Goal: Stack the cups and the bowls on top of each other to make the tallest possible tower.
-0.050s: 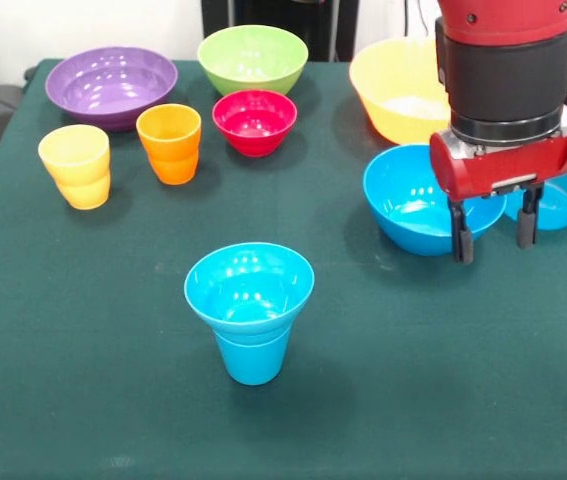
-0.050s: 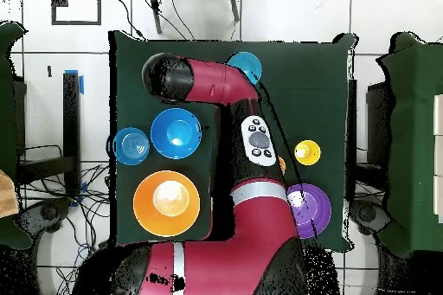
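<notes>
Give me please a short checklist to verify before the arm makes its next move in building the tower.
1. Gripper open and empty: ok, fingers apart, nothing between them.
2. Tower upright: ok, a small blue bowl sits level on the blue cup.
3. Next bowl free: ok, the blue bowl behind the gripper holds nothing.
4. Gripper centred on that bowl's rim: not yet.
5. Space around the tower: ok, bare green cloth on all sides.
6. Purple bowl and yellow-orange bowl unstacked: ok.

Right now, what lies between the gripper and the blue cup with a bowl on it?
Nothing: in the front view only bare green tablecloth separates the open gripper from the blue cup stack.
</notes>
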Tool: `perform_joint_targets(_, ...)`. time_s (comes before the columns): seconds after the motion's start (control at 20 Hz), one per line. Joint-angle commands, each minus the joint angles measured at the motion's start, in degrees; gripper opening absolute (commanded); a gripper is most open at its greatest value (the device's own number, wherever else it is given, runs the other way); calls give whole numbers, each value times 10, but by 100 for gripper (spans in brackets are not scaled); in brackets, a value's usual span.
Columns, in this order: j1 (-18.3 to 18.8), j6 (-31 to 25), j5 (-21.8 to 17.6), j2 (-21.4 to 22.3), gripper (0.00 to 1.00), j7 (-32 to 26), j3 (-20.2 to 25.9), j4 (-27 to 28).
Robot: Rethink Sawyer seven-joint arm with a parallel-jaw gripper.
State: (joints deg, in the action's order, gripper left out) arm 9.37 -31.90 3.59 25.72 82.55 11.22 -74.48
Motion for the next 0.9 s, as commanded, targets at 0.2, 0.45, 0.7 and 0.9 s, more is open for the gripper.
perform_joint_targets(0.2, -10, 92, -2, 1, 100, 108, 57, -149)
perform_joint_targets(0.45, -23, 148, -16, -30, 100, 114, 47, -156)
perform_joint_targets(0.7, -24, 209, -24, -59, 100, 121, 47, -162)
perform_joint_targets(0.9, -34, 251, -27, -78, 100, 130, 39, -158)
